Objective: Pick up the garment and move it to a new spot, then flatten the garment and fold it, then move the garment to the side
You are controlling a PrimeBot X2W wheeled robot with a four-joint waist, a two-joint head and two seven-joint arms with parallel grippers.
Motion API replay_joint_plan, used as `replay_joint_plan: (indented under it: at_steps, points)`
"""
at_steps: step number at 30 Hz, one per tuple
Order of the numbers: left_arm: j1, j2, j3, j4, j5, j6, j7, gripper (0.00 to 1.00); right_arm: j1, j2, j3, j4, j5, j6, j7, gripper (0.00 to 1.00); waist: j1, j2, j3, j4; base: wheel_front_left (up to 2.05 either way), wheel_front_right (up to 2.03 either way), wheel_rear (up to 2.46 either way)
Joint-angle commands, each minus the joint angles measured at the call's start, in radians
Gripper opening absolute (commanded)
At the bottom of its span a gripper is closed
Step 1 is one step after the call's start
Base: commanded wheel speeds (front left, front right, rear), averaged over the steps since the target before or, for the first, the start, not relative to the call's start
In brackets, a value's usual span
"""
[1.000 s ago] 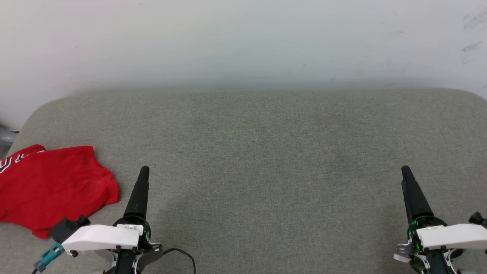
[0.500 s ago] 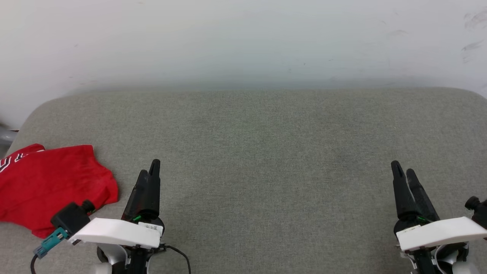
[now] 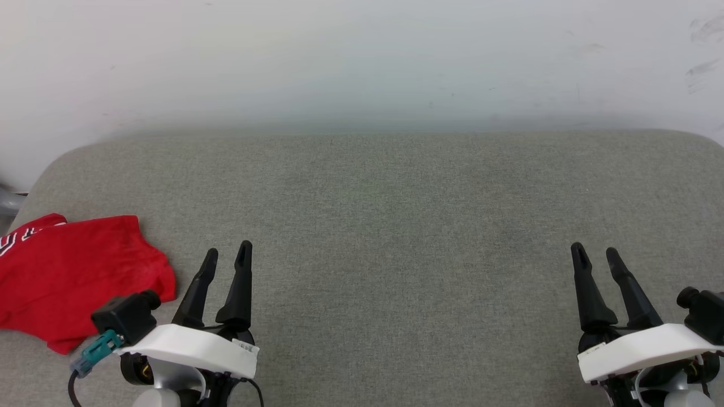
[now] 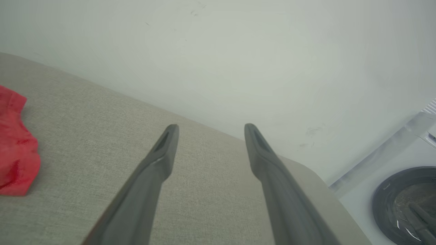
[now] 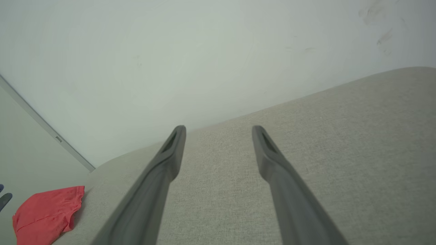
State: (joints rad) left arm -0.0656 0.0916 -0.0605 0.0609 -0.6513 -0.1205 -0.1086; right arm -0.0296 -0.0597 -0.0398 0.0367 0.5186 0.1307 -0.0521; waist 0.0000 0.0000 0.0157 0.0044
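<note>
The garment (image 3: 79, 277) is a bright red shirt lying bunched and folded at the left edge of the grey cushioned surface (image 3: 384, 226), with a bit of white lettering at its far left. It also shows as a red heap (image 4: 15, 163) in the left wrist view and as a small one (image 5: 47, 214) in the right wrist view. My left gripper (image 3: 227, 255) stands open just right of the garment, apart from it, with nothing between its fingers. My right gripper (image 3: 594, 253) stands open near the right side, also empty.
A pale wall (image 3: 362, 62) rises behind the surface. A white machine with a round dark door (image 4: 405, 200) stands beyond the surface's right end in the left wrist view. A grey object (image 3: 7, 203) pokes in at the far left edge.
Both wrists have rolled: a second ago each gripper showed edge-on as one finger, now both fingers of each show spread apart. The garment has not moved.
</note>
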Motion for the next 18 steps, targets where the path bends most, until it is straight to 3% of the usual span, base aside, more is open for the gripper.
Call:
replay_joint_plan:
  at_steps: [1, 18]
  points:
    - [-0.002, 0.012, -0.005, -0.014, 0.029, 0.004, -0.008, 1.00, -0.001, -0.001, 0.000, -0.019, -0.030, 0.000, 0.000, 1.00, 0.0000, 0.0000, 0.000, 0.000, 0.00, 0.00, 0.00]
    - [0.010, 0.046, -0.055, 0.002, 0.220, 0.045, -0.055, 1.00, 0.020, 0.005, -0.006, -0.050, -0.252, 0.000, 0.000, 1.00, 0.0000, 0.0000, 0.000, 0.001, 0.00, 0.00, 0.00]
